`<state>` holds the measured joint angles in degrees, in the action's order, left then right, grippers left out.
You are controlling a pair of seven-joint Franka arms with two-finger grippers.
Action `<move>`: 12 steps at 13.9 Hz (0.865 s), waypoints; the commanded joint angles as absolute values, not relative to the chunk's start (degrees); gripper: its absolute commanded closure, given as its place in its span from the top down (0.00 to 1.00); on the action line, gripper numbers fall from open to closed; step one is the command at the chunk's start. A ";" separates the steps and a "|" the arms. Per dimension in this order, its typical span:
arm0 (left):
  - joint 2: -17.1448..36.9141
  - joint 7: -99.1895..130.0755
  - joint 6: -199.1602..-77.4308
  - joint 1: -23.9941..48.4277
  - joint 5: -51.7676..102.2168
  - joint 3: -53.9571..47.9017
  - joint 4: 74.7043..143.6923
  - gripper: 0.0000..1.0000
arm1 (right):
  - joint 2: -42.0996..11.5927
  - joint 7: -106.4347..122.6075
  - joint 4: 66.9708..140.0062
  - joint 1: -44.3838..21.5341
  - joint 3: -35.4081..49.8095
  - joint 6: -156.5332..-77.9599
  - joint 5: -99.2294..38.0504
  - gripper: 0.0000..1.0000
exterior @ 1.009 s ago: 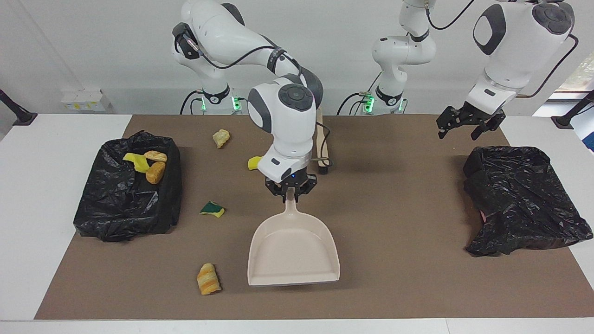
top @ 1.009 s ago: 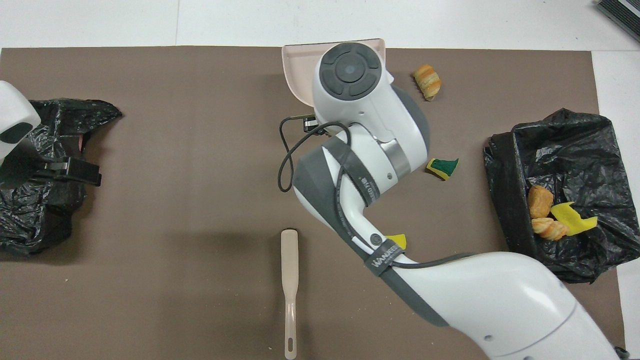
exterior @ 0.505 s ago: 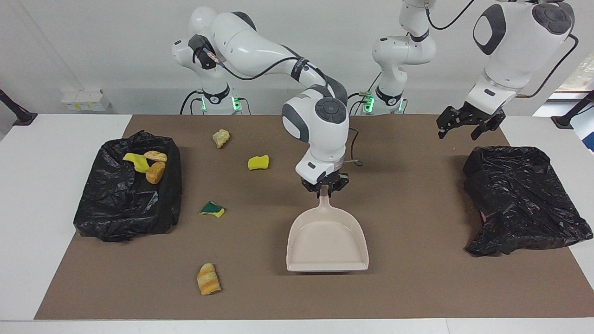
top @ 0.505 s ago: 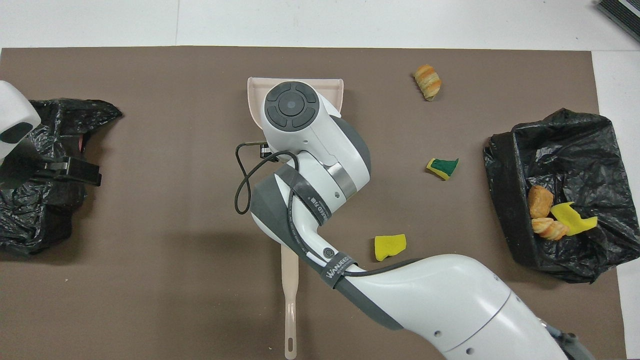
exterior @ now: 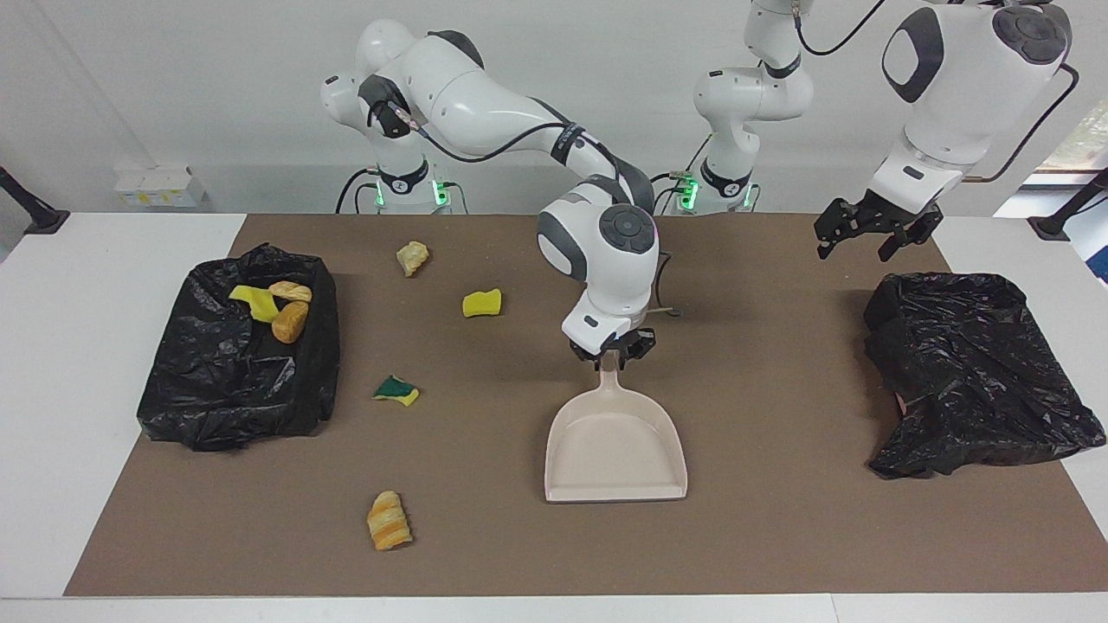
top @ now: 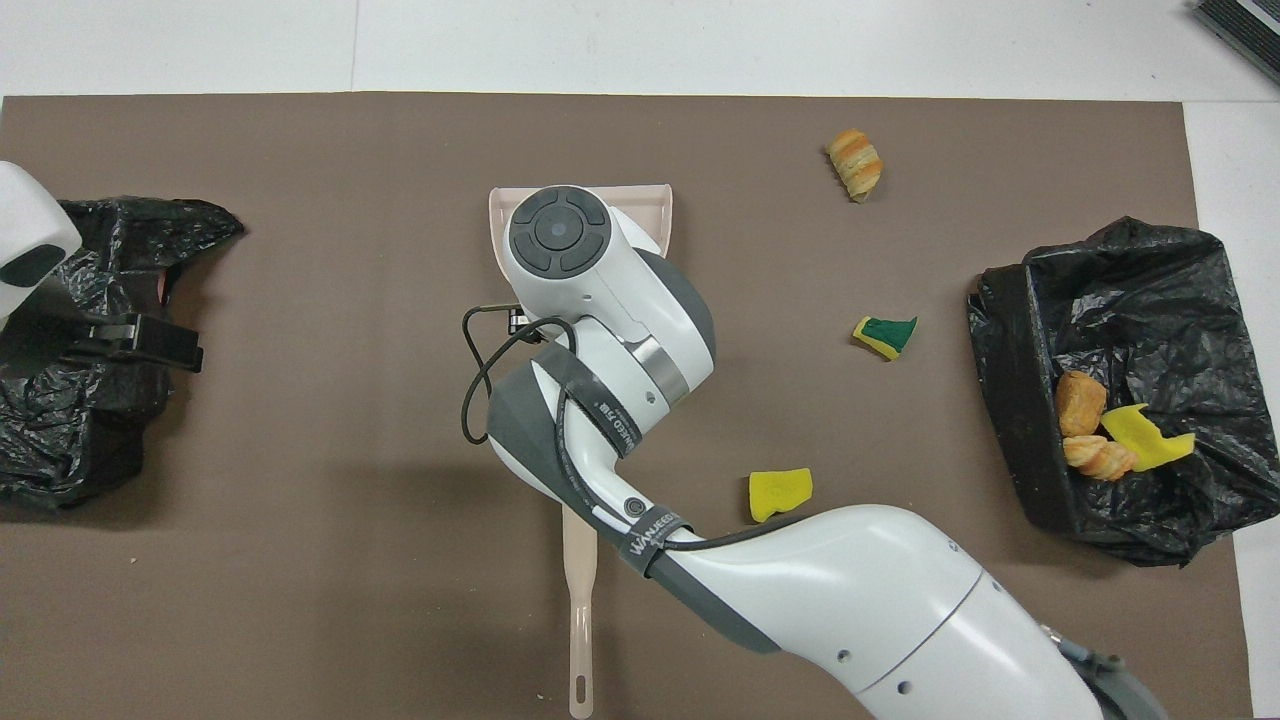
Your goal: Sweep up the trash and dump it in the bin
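My right gripper (exterior: pixel 610 356) is opening around the handle of the beige dustpan (exterior: pixel 615 450), which lies flat at the middle of the brown mat; only the dustpan's rim (top: pixel 660 200) shows from overhead. Loose trash lies toward the right arm's end: a tan lump (exterior: pixel 412 257), a yellow sponge (exterior: pixel 481 303), a green-yellow sponge (exterior: pixel 396 390) and a bread lump (exterior: pixel 388 520). The black-lined bin (exterior: pixel 234 389) holds a yellow sponge (exterior: pixel 253 303) and two bread lumps (exterior: pixel 290 321). My left gripper (exterior: pixel 874 232) waits open in the air.
A second black bag (exterior: pixel 969 372) lies at the left arm's end, below the left gripper. The beige brush (top: pixel 580 600) lies on the mat near the robots, partly under the right arm. White table (exterior: pixel 69 346) surrounds the mat.
My right gripper has carried the dustpan from beside the green-yellow sponge toward the left arm's end and lowered it at the mat's middle. The left arm has not moved.
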<state>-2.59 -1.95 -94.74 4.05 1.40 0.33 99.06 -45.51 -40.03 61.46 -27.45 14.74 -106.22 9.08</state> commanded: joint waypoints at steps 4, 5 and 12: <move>-2.37 -1.41 -94.57 4.84 0.70 0.70 98.00 1.00 | -39.66 -40.52 65.99 -23.73 15.38 -106.08 1.07 1.00; -2.37 -1.75 -94.40 5.10 0.70 0.79 98.00 1.00 | -37.55 -40.78 68.01 -23.82 15.38 -105.91 0.97 1.00; -1.59 6.82 -103.51 10.35 0.97 -1.40 98.09 1.00 | -14.61 -44.28 94.97 -25.22 15.47 -104.14 -3.60 1.00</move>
<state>-2.50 1.94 -100.13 7.44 1.44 -1.52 99.00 -22.75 -41.63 82.17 -25.27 15.08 -101.78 -1.61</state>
